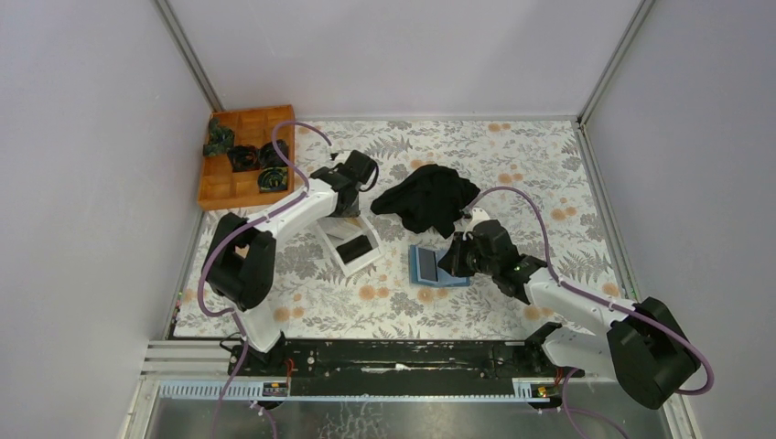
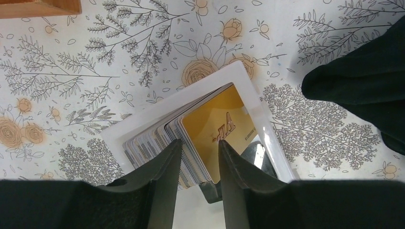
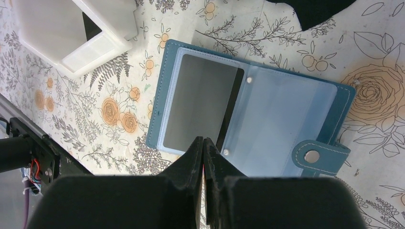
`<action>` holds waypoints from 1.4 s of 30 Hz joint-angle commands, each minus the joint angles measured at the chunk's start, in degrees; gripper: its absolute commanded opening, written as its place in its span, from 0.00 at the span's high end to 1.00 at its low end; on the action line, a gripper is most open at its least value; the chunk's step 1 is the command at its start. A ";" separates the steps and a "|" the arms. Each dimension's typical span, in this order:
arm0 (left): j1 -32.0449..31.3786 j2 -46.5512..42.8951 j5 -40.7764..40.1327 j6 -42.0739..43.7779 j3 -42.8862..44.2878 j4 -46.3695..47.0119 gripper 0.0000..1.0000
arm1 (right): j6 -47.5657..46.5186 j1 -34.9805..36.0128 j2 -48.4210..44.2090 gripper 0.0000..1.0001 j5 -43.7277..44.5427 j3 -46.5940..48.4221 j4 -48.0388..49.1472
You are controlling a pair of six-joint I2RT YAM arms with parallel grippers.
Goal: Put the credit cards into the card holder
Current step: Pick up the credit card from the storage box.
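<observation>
A fanned stack of credit cards [image 2: 157, 138] stands on edge in a white tray [image 2: 143, 117], with a gold card [image 2: 215, 119] at its front. My left gripper [image 2: 199, 141] reaches down into the tray [image 1: 352, 261], jaws apart, straddling the front few cards. The teal card holder [image 3: 344, 102] lies open on the table, and a dark card [image 3: 198, 102] sits in its left clear sleeve. My right gripper [image 3: 204, 139] is shut, with its tips at the holder's near edge. In the top view the right gripper [image 1: 455, 261] sits at the right side of the card holder [image 1: 424, 265].
A black cloth [image 1: 430, 197] lies bunched behind the card holder and right of the tray. A wooden compartment tray [image 1: 229, 183] with dark objects sits at the back left. A black block [image 2: 258, 155] stands in the white tray in front of the cards. The holder's snap strap [image 3: 313, 156] sticks out.
</observation>
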 commanded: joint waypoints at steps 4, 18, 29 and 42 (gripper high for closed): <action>0.67 1.28 1.99 1.55 -0.06 -3.13 0.66 | -0.83 0.30 -2.16 0.93 -0.72 -0.52 1.64; 0.74 -1.07 0.74 1.02 0.97 -4.14 0.87 | -0.56 0.20 -2.01 0.93 -1.15 -0.67 2.08; 0.75 -2.51 -0.10 1.36 2.73 -5.31 0.89 | -0.51 0.20 -1.59 0.93 -1.25 -0.06 1.92; 0.76 -2.26 -0.67 2.60 5.45 -6.62 0.93 | -0.48 0.20 -1.69 0.93 -0.99 -0.06 1.65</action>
